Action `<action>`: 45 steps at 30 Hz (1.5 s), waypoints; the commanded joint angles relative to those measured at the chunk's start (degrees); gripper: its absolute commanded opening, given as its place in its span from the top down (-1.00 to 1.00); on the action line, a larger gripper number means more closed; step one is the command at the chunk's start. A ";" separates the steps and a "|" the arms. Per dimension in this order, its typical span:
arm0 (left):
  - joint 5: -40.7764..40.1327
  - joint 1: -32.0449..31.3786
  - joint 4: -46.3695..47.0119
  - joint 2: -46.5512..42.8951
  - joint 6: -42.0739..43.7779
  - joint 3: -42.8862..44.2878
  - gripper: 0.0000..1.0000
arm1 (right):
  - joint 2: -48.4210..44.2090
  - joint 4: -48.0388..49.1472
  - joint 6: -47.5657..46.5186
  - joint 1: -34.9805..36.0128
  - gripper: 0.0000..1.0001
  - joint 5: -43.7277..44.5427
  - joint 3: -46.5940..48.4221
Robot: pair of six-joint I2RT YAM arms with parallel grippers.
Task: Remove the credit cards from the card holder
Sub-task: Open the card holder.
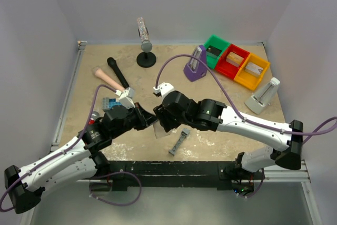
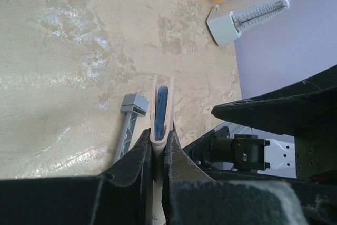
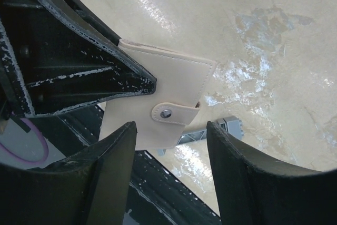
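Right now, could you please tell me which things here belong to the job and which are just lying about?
Job: tan bifold card holder, held by the shut left pincer; open right pincer close to it; cards not discernible.

Lying about: narrow grey plastic toy-brick beam; blue studded toy brick; glittery microphone on stand; purple metronome; white metronome; green bin; red bin; yellow bin.

A robotics lab test cell: a left arm (image 1: 58,159) and right arm (image 1: 253,125) bolted to a black rail (image 1: 174,168) at a mottled beige table (image 1: 121,51), boxed in by plain pale walls (image 1: 174,3), with props like 3 coloured bins (image 1: 225,70) and a microphone (image 1: 143,32).
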 commanded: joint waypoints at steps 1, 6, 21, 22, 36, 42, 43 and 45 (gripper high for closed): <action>0.77 -0.58 3.73 -0.45 -0.93 2.30 1.00 | 1.70 -1.25 -0.29 0.55 -0.18 -0.13 2.88; 0.95 -0.93 3.99 -1.33 -1.19 2.30 1.00 | 3.46 -1.95 -0.02 0.55 -0.15 0.49 3.50; 2.53 -1.37 5.58 -2.82 -1.98 1.51 1.00 | 7.33 -5.20 0.33 0.55 0.21 4.26 5.52; 2.53 -1.37 5.58 -3.08 -2.07 1.43 1.00 | 7.50 -5.29 0.41 0.55 0.23 4.53 5.52; 1.39 -1.37 4.78 -4.84 -2.07 0.02 1.00 | 8.03 -7.14 0.15 0.46 0.77 7.52 5.61; 1.04 -1.46 4.43 -5.11 -2.07 -0.42 1.00 | 7.15 -7.32 0.59 0.46 1.00 7.61 4.99; 0.86 -1.38 4.35 -5.19 -2.07 -0.51 1.00 | 6.89 -7.14 0.59 0.46 1.00 7.61 4.82; 0.60 -1.37 4.26 -5.46 -2.07 -0.51 1.00 | 6.45 -6.79 0.59 0.46 1.00 7.52 4.38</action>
